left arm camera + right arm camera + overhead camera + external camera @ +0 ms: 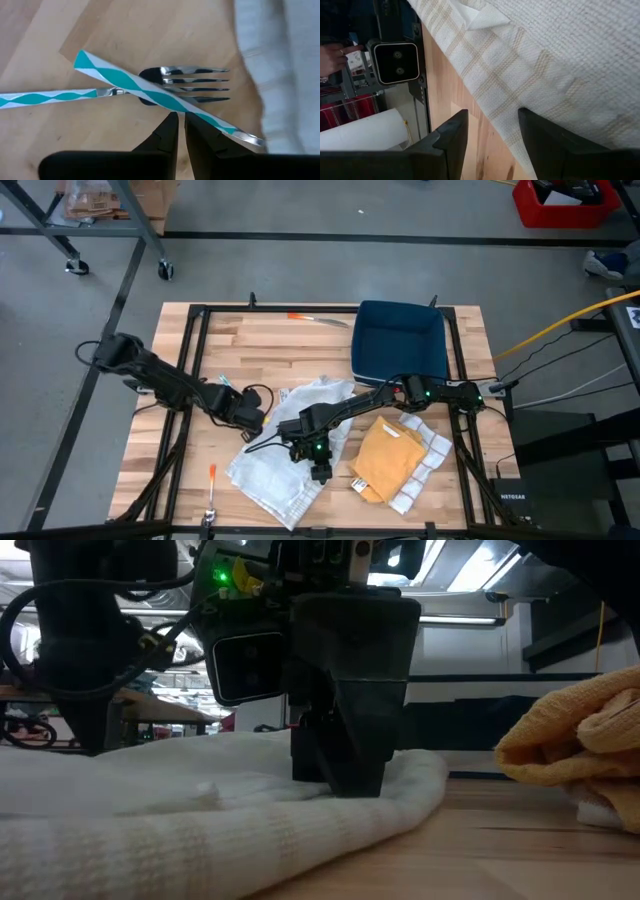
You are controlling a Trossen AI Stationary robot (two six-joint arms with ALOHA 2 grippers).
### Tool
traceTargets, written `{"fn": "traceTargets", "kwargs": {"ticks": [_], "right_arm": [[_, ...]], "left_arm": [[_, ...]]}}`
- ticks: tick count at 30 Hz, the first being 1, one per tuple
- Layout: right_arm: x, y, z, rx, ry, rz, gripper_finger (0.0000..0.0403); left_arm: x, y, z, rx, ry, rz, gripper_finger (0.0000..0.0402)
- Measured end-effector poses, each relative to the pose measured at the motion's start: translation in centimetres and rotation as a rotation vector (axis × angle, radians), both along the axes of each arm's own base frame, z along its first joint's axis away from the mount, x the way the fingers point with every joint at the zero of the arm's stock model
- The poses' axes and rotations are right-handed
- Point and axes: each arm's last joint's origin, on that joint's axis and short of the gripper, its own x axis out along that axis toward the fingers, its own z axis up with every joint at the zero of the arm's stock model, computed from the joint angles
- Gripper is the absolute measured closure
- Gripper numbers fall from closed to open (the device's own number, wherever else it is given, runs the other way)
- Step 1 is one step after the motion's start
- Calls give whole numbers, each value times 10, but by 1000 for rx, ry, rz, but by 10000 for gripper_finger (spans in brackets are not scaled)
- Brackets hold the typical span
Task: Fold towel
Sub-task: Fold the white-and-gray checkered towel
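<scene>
on the left side of the wooden plank table (180, 470) we see the left gripper (180, 122), its two dark fingers closed on a piece of cutlery with a teal and white spiral handle. it hangs just above a metal fork (192, 85), which the held piece crosses beside the cloth edge. in the middle lies the white towel (285, 465), a woven fabric with pale beige check lines, wrinkled and partly doubled over. the right gripper (320, 473) stands on the towel, fingers spread apart, their tips pressing into the soft cloth. further right rests a folded mustard yellow cloth (388, 457) on a white checked one (428, 465), and behind them a dark blue square tray (400, 340).
</scene>
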Motion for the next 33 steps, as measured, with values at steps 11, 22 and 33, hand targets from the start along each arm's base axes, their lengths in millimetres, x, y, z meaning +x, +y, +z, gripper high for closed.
{"fn": "traceTargets", "kwargs": {"ticks": [11, 22, 33], "right_arm": [[0, 0, 0, 0, 0, 1, 219], [0, 0, 0, 0, 1, 1, 219], [2, -4, 38, -183, -143, -60, 219]], "left_arm": [[5, 7, -13, 216, 21, 15, 375], [9, 63, -11, 432, 91, 148, 375], [8, 79, 11, 189, 89, 7, 375]]}}
